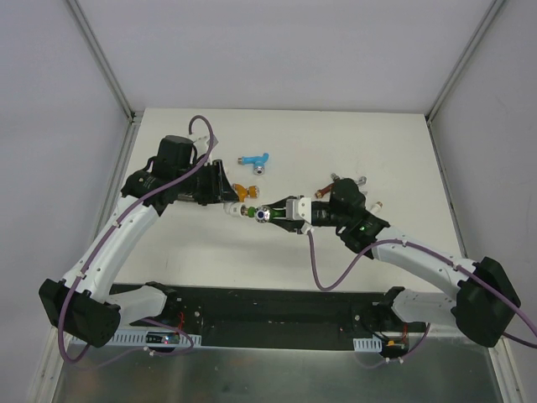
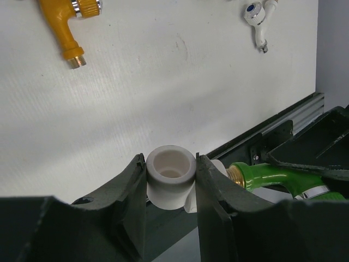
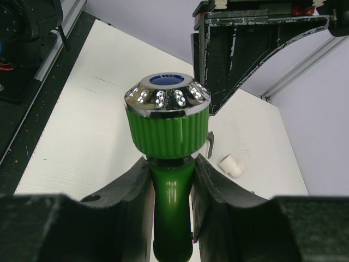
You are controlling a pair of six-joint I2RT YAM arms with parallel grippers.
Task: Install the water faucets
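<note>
My left gripper [image 2: 170,161] is shut on a stubby white pipe fitting [image 2: 170,174], held above the table with its open socket showing. My right gripper [image 3: 172,180] is shut on the body of a green faucet [image 3: 169,131] with a chrome-capped knob. In the left wrist view the green faucet [image 2: 272,177] points its brass thread at the side of the fitting, touching or entering it. From above, both grippers [image 1: 228,204] [image 1: 275,216] meet at the table's middle. An orange faucet [image 2: 65,27], a white faucet [image 2: 259,19] and a blue faucet [image 1: 254,159] lie loose on the table.
Another white elbow fitting [image 3: 232,165] lies on the table beyond the green knob. More small faucets [image 1: 361,180] lie by the right arm's wrist. A black rail [image 1: 268,306] runs along the near edge, and white walls enclose the table.
</note>
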